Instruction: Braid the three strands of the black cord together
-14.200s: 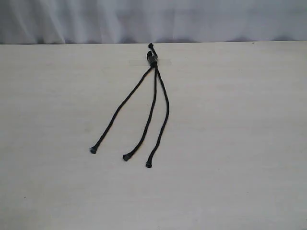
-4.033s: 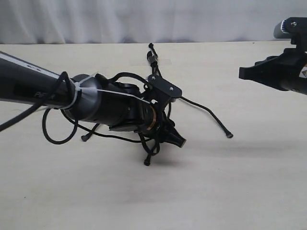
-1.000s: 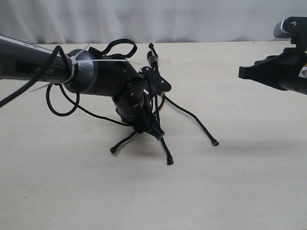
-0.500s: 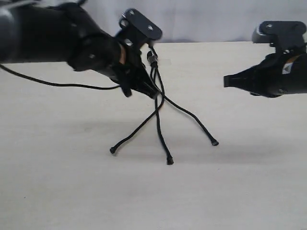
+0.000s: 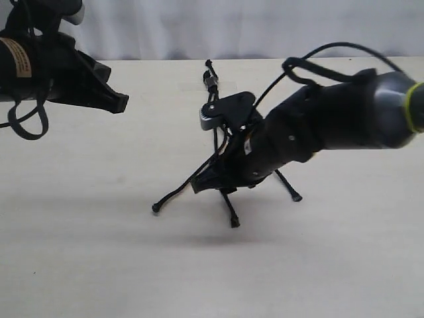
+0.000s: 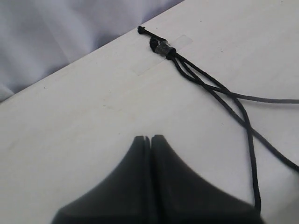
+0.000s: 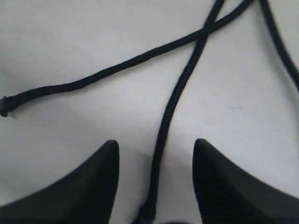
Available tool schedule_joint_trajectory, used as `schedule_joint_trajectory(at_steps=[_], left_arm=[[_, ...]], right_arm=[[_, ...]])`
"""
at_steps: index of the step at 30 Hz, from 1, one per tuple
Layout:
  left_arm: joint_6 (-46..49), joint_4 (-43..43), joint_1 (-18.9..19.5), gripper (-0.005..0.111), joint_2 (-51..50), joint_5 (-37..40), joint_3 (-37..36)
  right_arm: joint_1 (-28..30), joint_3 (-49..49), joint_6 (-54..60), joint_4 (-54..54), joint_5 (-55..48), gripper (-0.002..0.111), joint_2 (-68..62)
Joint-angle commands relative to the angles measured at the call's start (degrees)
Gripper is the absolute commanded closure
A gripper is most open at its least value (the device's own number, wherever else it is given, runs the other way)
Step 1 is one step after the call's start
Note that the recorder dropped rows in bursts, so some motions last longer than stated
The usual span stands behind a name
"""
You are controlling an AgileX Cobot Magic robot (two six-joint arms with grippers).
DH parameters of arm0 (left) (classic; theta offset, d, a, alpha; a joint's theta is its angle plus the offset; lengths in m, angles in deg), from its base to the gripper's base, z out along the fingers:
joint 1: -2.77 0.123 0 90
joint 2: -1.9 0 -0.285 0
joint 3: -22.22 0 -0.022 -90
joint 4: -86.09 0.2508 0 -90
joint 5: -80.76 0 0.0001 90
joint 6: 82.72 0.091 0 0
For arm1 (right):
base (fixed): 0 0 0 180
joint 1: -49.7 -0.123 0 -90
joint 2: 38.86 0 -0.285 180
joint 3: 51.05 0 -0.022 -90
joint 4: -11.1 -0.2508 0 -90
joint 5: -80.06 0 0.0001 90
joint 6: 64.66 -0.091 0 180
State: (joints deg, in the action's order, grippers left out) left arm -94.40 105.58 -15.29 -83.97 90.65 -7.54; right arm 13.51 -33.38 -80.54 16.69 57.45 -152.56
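The black cord [image 5: 211, 81] lies on the pale table, its knotted end [image 6: 161, 46] at the far edge. Three strands fan toward me. The left strand [image 5: 175, 193] crosses the middle strand [image 5: 230, 211]; the right strand [image 5: 290, 190] is partly hidden behind the right arm. My right gripper [image 5: 204, 187] hangs open low over the crossing. In the right wrist view the middle strand [image 7: 173, 112] runs between the gripper's [image 7: 155, 147] fingers, untouched, and the left strand [image 7: 93, 79] lies beyond them. My left gripper [image 5: 122, 103] is shut on nothing at the upper left, its fingertips [image 6: 150, 138] well short of the knot.
Clear tape [image 6: 140, 65] holds the knotted end to the table [image 5: 99, 252]. A pale curtain [image 5: 265, 26] hangs behind the far edge. A glossy cable [image 5: 331, 50] loops over the right arm, and another cable [image 5: 26, 126] hangs under the left arm.
The left arm has let go of the strands and pulled back up to the left. The right arm has swung in from the right, down over the crossing. The strands lie as they did half a second ago.
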Motion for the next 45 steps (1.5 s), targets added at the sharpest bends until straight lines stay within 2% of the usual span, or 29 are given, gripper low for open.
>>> schedule_joint_trajectory(at_steps=[1, 3, 5, 8, 9, 13, 15, 19, 25, 32, 35, 37, 40, 45], left_arm=[[-0.56, -0.69, 0.08, 0.107, 0.42, -1.24, -0.31], [-0.56, -0.69, 0.08, 0.107, 0.42, -1.92, -0.31], [-0.56, -0.69, 0.08, 0.107, 0.42, -2.09, -0.31], [-0.56, -0.69, 0.08, 0.107, 0.42, -2.09, -0.38], [-0.56, -0.69, 0.08, 0.107, 0.42, -2.09, -0.38], [-0.56, -0.69, 0.08, 0.107, 0.42, -2.09, -0.38], [-0.56, -0.69, 0.08, 0.107, 0.42, -2.09, -0.38], [-0.56, -0.69, 0.08, 0.107, 0.42, -2.09, -0.38], [-0.56, -0.69, 0.08, 0.107, 0.42, -2.09, -0.38], [-0.56, -0.69, 0.08, 0.107, 0.42, -2.09, -0.38], [-0.56, -0.69, 0.08, 0.107, 0.42, -2.19, -0.38], [-0.56, -0.69, 0.08, 0.107, 0.42, -2.19, -0.38], [-0.56, -0.69, 0.08, 0.107, 0.42, -2.19, -0.38], [-0.56, -0.69, 0.08, 0.107, 0.42, -2.51, -0.38]], right_arm=[[-0.58, -3.67, -0.01, -0.34, -3.12, 0.061, -6.6], [-0.58, -3.65, 0.25, -0.2, -3.12, 0.063, -8.27], [-0.58, -3.65, 0.25, 0.08, -2.99, 0.074, -9.68], [-0.58, -3.65, 0.25, 4.65, -3.77, 0.099, -9.82], [-0.58, -3.65, 0.25, 5.63, -3.87, 0.104, -9.57], [-0.44, -3.69, 0.25, 14.66, -5.69, 0.104, -5.29], [-0.22, -3.69, 0.25, 26.51, -6.57, 0.104, -3.31], [1.77, -3.69, 0.0, 40.6, -3.94, 0.104, -3.64], [6.18, -3.69, 0.0, 47.11, 1.07, 0.104, -7.33], [9.53, -3.69, 0.0, 46.55, 4.21, 0.104, -10.58], [9.42, -3.69, 0.0, 42.09, 4.2, 0.104, -11.24], [9.42, -3.69, 0.0, 35.43, 4.2, 0.104, -11.24], [7.95, -3.69, 2.65, 27.35, 1.61, 0.104, -11.24], [0.95, -3.69, 18.87, 16.25, -4.23, 0.104, -11.24]])
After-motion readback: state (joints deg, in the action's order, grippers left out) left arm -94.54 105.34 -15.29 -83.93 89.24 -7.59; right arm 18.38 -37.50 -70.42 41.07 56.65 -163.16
